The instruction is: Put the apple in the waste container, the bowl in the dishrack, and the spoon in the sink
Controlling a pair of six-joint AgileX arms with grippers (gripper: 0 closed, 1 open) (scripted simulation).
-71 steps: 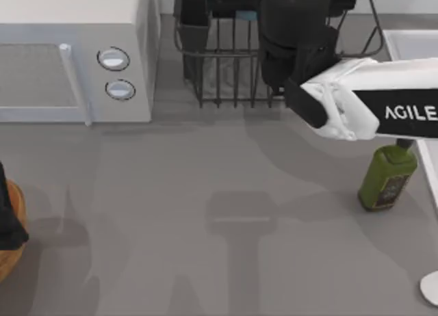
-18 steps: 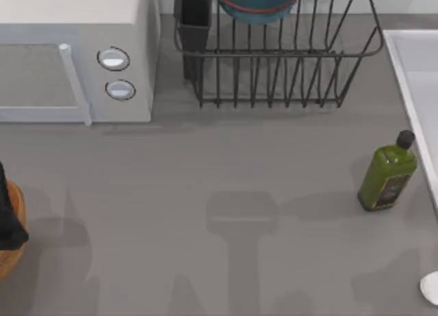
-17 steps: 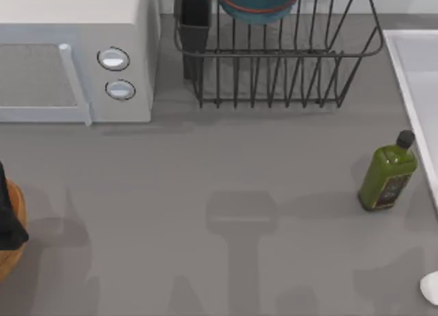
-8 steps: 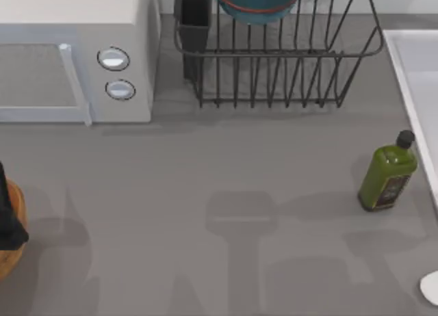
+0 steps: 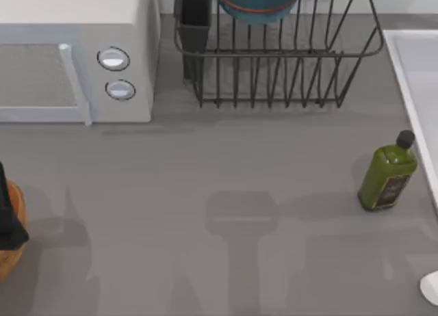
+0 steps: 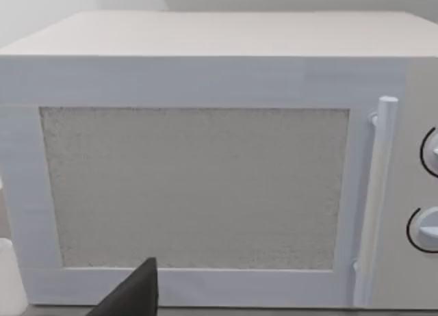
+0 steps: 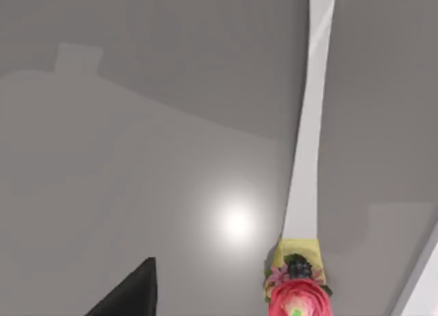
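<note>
Round blue-teal bowl (image 5: 258, 3) sits in black wire dishrack (image 5: 274, 56), upper frame; small white spoon (image 5: 431, 286), lower right tabletop, next for sink; tool states cannot be told.

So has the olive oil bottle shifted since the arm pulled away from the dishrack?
No. The green bottle stands in the same spot beside the sink rim, below the dishrack's right corner, upright as before.

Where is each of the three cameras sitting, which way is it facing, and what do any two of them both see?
Top view: above the table, looking down at the microwave, dishrack holding the bowl, green bottle, sink and spoon; dark left arm part over the waste container.
Left wrist view: faces the microwave door; a dark claw finger shows.
Right wrist view: faces the grey table; a dark claw finger shows.
Shared: top and left wrist views both show the microwave.
</note>
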